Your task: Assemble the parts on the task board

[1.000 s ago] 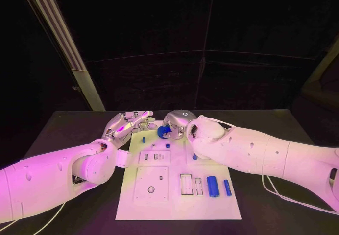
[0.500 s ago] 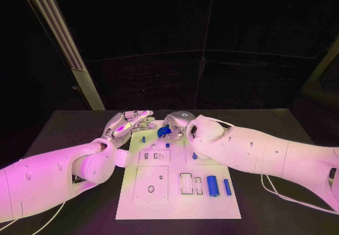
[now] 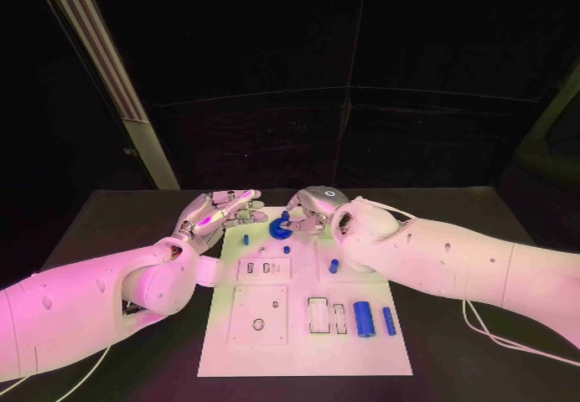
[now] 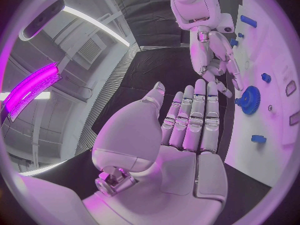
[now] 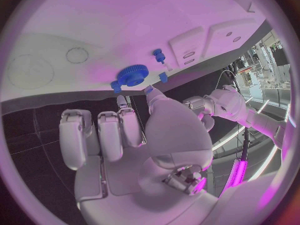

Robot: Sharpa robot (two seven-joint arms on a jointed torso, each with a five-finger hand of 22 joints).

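**Blue gear at the far end of the white board**

Blue gear lies at the far end of the white board, near the board's far-left corner. In the left wrist view the gear rests flat on the board's surface; in the right wrist view it sits close to the board's edge.

Right hand is at the far edge of the board, directly beside the gear. Its fingers are bent inward; one fingertip is very near the gear, but whether it touches or grips it cannot be told.

Left hand rests over the black table, just off the board's far-left corner. Its fingers are extended and lie side by side, with nothing between them and the thumb.

Other blue parts on the board: two small pegs near the gear, a short peg toward the middle, a thick cylinder and a thinner rod at the near-right.
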